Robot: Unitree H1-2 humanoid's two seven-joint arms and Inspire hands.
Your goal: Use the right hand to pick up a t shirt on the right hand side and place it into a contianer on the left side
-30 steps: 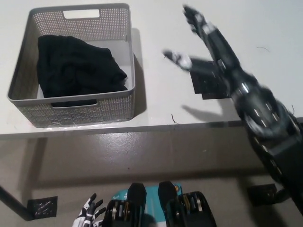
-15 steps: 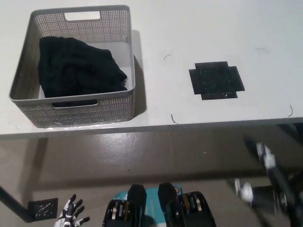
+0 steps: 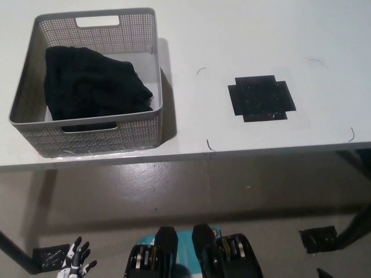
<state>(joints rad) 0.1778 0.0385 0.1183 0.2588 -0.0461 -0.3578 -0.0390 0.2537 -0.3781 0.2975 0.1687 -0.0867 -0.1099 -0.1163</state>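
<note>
A black t-shirt [image 3: 93, 87] lies crumpled inside the grey perforated basket [image 3: 148, 124], which stands on the left of the white table [image 3: 232, 35]. The shirt fills most of the basket's floor and stays below the rim. My white left hand [image 3: 75, 263] hangs low at the bottom left, below table level, with its fingers spread and nothing in it. Of my black right arm and hand, only a fingertip shows in the head view.
A black cross-shaped mark [image 3: 261, 98] is stuck on the table's right half. The table's front edge [image 3: 232, 149] runs across the middle of the picture, with grey floor below. Small black floor markers [image 3: 317, 238] lie at the bottom right and bottom left.
My right arm, stretched open over the table's right side a second ago, dropped below the edge and almost left the picture. My left hand drifted a little left.
</note>
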